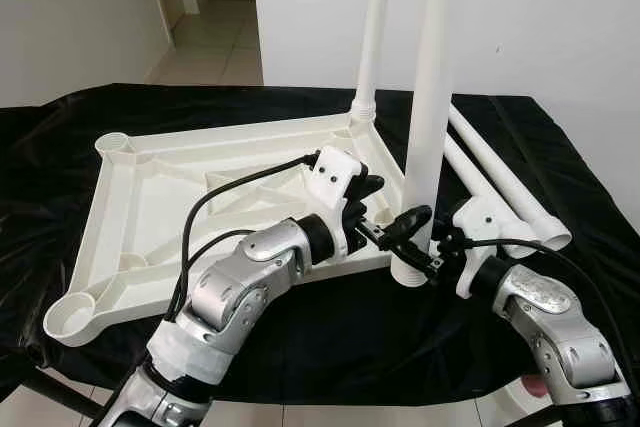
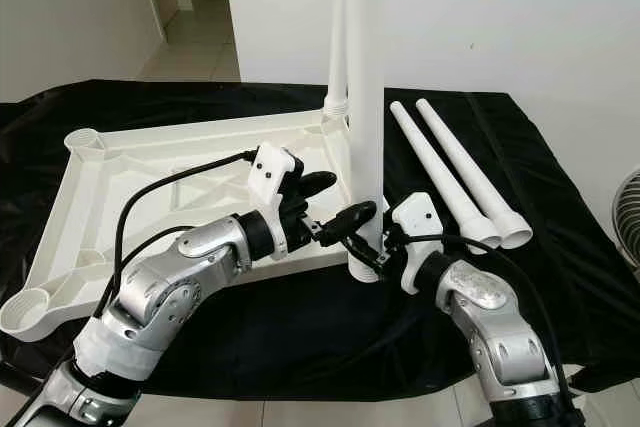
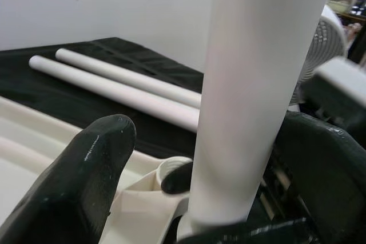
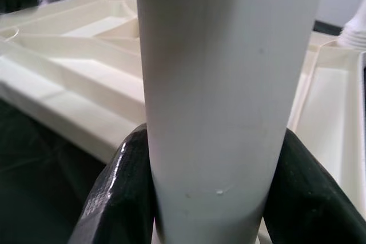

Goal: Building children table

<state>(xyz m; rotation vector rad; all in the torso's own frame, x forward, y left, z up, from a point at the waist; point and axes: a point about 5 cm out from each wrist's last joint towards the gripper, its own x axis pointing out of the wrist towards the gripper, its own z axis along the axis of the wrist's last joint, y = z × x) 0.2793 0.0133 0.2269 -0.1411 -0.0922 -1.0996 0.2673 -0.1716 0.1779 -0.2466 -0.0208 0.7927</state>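
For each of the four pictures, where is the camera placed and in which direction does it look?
Left eye view: on the head, looking down at the tabletop on black cloth; both arms show.
Right eye view: same scene, slightly shifted.
Left wrist view: along the left gripper toward the upright leg.
Right wrist view: the right gripper clasps that leg.
Shared: the leg.

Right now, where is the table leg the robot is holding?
The held leg stands upright at the near right corner of the upturned tabletop, gripped low by the right gripper, with the left gripper beside it.
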